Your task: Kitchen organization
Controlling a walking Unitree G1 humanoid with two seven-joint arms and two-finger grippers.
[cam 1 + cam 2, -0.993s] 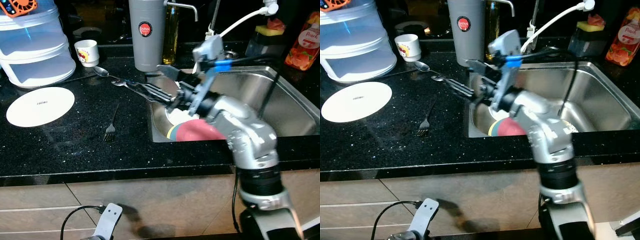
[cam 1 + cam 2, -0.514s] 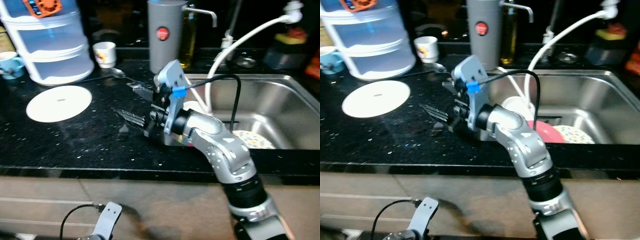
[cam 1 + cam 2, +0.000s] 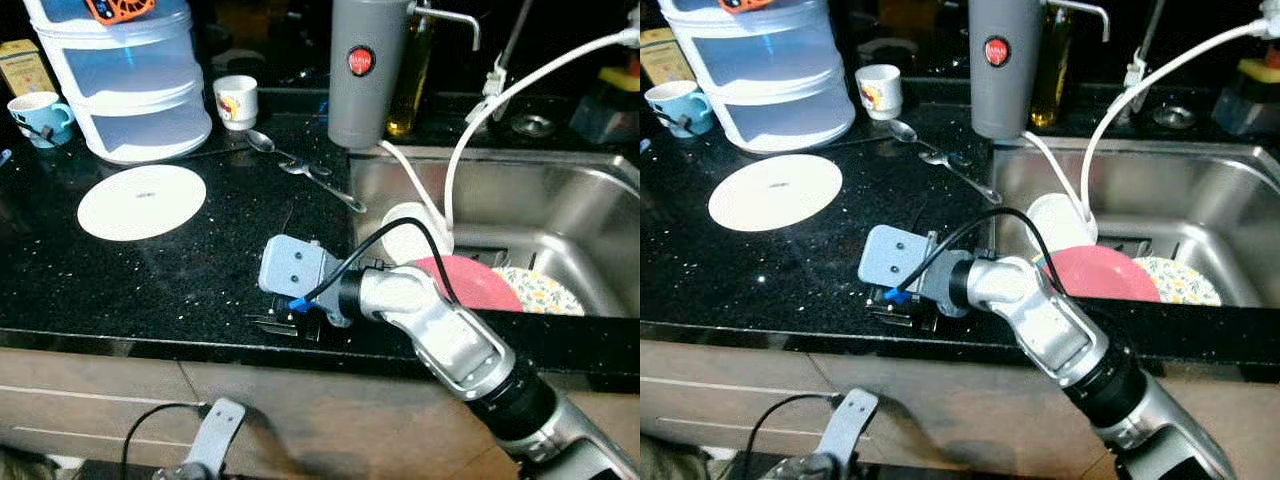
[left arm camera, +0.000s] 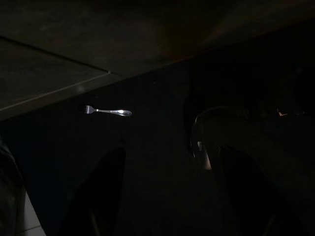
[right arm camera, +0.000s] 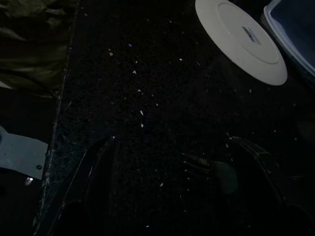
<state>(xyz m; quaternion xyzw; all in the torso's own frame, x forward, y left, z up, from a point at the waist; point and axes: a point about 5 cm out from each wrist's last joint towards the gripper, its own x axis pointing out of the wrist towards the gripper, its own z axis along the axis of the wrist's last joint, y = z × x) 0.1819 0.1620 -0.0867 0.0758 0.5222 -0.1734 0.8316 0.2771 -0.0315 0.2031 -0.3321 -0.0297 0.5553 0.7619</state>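
My right gripper (image 3: 281,323) hangs low over the black counter (image 3: 180,270) near its front edge, left of the sink (image 3: 600,190). In the right wrist view its two fingers (image 5: 101,172) stand open, and a metal fork (image 5: 206,169) lies flat on the counter between them, untouched. A white plate (image 3: 141,201) lies further left on the counter. Two spoons (image 3: 262,141) rest beside the sink's corner. My left gripper (image 4: 167,206) hangs idle below the counter, its dark fingers apart over the floor.
Stacked clear containers (image 3: 130,80), a blue cup (image 3: 40,113) and a white cup (image 3: 237,101) stand at the back left. A grey flask (image 3: 367,70) stands behind the sink. In the sink are a pink plate (image 3: 470,285), a patterned plate (image 3: 540,290) and a white bowl (image 3: 410,225).
My right arm has swung left from the sink's edge and dropped to the front of the counter, over the fork. The camera has also shifted.
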